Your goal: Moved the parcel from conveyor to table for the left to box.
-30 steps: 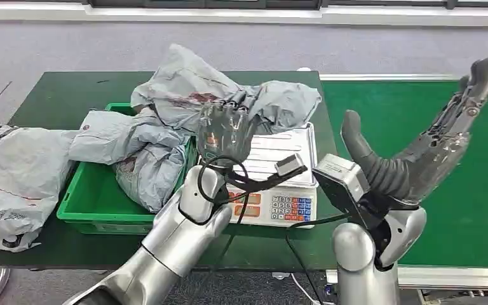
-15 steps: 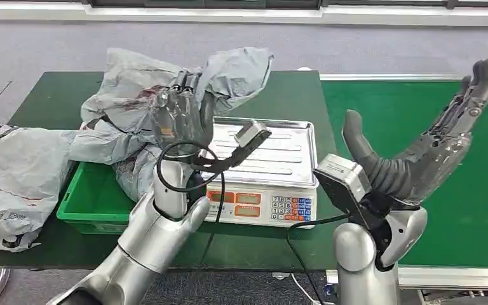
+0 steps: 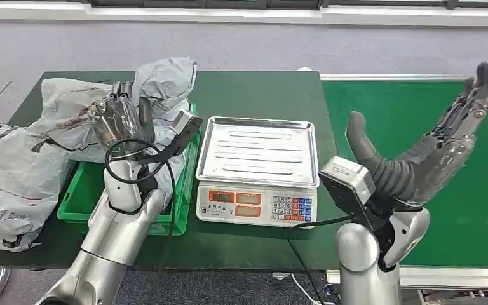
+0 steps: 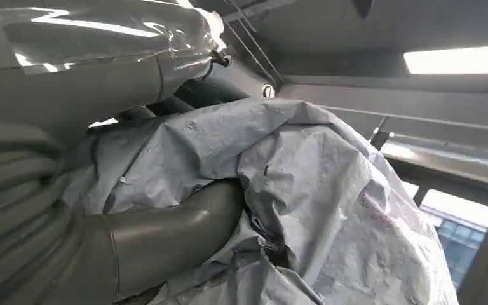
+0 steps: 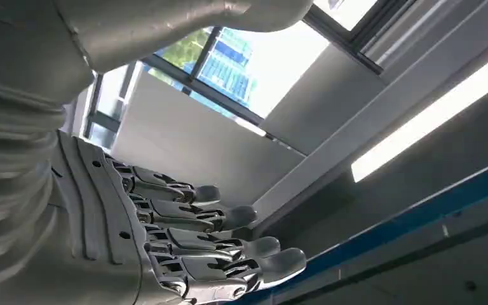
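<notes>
Left hand [image 3: 119, 119] half-buried in parcel [image 3: 159, 86]

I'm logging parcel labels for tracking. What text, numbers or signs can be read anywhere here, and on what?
Nothing can be read.
Scale: orange display panels and a keypad, characters too small.
Grey parcel held by the left hand: reddish marks, blurred.
Grey bag beside the green bin: dark print, illegible.

Grey parcel [image 3: 159, 79], green box [image 3: 92, 197], dark green table [image 3: 254, 89], bright green conveyor [image 3: 476, 190], silver scale [image 3: 257, 152]
</notes>
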{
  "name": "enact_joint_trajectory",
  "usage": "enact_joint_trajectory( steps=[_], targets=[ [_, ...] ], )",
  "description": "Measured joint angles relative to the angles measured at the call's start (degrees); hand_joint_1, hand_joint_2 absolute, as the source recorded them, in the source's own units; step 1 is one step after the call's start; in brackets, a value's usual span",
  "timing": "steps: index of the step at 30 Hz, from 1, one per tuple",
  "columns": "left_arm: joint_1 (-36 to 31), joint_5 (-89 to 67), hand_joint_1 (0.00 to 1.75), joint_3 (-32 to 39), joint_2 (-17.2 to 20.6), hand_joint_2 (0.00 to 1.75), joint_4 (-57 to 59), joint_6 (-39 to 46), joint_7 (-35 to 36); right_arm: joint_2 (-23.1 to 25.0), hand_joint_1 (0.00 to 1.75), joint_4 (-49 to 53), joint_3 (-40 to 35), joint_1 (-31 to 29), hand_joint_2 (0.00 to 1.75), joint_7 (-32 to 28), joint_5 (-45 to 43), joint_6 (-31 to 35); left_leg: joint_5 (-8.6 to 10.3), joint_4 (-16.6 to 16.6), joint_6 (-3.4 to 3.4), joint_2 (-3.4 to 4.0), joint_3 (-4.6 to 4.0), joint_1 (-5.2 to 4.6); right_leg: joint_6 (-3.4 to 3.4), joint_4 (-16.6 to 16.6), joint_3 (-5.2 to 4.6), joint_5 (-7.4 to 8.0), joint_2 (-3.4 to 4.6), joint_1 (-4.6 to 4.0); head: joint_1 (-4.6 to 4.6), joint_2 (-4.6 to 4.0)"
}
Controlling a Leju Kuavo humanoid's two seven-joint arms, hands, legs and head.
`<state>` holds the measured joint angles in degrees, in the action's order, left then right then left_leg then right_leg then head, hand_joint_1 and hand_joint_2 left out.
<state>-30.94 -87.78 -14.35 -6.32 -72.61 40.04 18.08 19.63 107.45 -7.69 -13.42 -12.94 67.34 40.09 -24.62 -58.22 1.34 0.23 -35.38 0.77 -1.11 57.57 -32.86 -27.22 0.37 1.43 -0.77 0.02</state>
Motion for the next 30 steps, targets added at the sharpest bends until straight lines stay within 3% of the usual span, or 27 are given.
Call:
enact_joint_trajectory(
  steps=[12, 13, 14, 20, 30],
  targets=[
    [1.96, -0.07, 1.75, 8.31, -0.76, 1.75, 0.92, 0.0, -3.85, 0.0, 0.0, 0.02, 0.0, 0.14, 1.75, 0.06, 0.32, 0.0, 0.0, 0.0, 0.0, -0.02, 0.0, 0.0, 0.0, -0.01, 0.01, 0.0, -0.01, 0.0, 0.0, 0.0],
    [1.99, -0.09, 0.17, 9.63, -1.12, 1.75, 1.36, 0.0, -5.65, 0.0, 0.0, 0.02, 0.02, 0.24, 1.75, 0.31, 0.59, 0.0, 0.0, 0.0, 0.0, -0.02, 0.0, 0.0, 0.0, -0.01, 0.01, 0.0, -0.02, 0.0, 0.0, 0.0],
    [1.9, -0.11, 0.0, 10.88, -1.49, 1.75, 2.12, 0.0, -6.52, -0.02, 0.0, 0.02, 0.0, 0.24, 1.75, 0.66, 0.9, -0.02, 0.0, 0.0, 0.0, -0.01, 0.0, 0.0, 0.0, -0.01, 0.01, 0.0, -0.01, 0.01, 0.0, 0.0],
    [1.89, -0.11, 0.0, 17.19, -3.76, 1.75, 6.03, -0.02, -9.29, -0.02, 0.0, 0.22, 0.02, 0.27, 1.75, 1.72, 2.69, -0.04, 0.0, -0.01, 0.0, -0.01, 0.02, 0.0, 0.02, -0.01, 0.0, 0.02, -0.01, 0.0, 0.0, 0.0],
    [1.89, -0.13, 0.0, 18.3, -4.31, 1.75, 7.76, -0.02, -9.14, -0.02, 0.0, 0.22, 0.02, 0.27, 1.75, 1.68, 2.64, -0.07, 0.0, -0.01, 0.0, -0.01, 0.01, 0.0, 0.02, -0.01, 0.0, 0.02, 0.01, 0.0, 0.0, 0.0]
  ],
)
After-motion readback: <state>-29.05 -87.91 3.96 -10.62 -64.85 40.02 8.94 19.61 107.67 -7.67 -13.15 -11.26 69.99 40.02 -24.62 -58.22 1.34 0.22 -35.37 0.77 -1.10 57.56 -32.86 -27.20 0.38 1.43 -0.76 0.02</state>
